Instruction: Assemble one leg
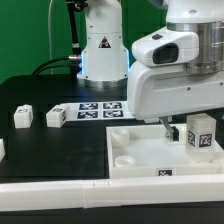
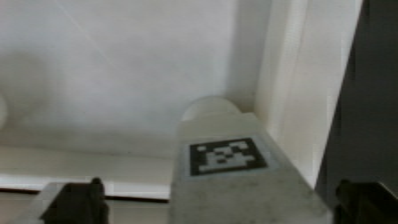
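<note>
- Gripper [image 1: 168, 131] hangs low over the tabletop [image 1: 135, 155], at its near corner on the exterior view's right; its fingers [image 2: 75, 200] stand apart on either side of a leg [image 2: 226, 160], so it looks parted rather than clamped, and whether the pads touch the leg I cannot tell.
- Wrist view shows that leg running away from the camera, tag up, its rounded far end against the tabletop near a raised rim.
- That leg [image 1: 200, 135] stands upright on the tabletop, between the gripper's fingers.
- Two more legs [image 1: 56, 116] [image 1: 22, 117] lie well apart from the tabletop, beyond its other end, near the marker board [image 1: 98, 108].
- Step in hand, as I judge it: seating one leg in a corner socket.
- Next move likely calls for a firm grip and a straight, square push or twist; a tilted leg could jam.
</note>
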Available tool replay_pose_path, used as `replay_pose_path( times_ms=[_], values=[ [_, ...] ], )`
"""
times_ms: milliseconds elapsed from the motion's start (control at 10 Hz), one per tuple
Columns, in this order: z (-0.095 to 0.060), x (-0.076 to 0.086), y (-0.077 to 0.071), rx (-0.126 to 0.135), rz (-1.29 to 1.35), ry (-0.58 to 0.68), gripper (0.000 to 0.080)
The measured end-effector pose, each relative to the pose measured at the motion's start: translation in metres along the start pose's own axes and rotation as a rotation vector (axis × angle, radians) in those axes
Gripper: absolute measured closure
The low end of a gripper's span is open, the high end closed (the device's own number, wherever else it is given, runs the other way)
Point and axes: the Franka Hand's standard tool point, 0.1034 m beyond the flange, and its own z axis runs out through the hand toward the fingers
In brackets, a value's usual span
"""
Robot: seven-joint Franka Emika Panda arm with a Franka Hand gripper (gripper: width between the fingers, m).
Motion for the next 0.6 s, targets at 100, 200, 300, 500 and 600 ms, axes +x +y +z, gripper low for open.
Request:
replay_pose_path(
  times_ms=[100, 200, 300, 500, 600],
  values=[
    [0.0000, 0.0000, 0.0000, 0.000, 0.002, 0.000, 0.0269],
    [0.0000, 0.0000, 0.0000, 0.000, 0.002, 0.000, 0.0405],
    [0.0000, 0.0000, 0.0000, 0.000, 0.002, 0.000, 0.0405],
    [0.0000, 0.0000, -0.0002, 0.001, 0.052, 0.000, 0.0509],
    [0.0000, 0.0000, -0.0001, 0.001, 0.057, 0.000, 0.0509]
  ],
)
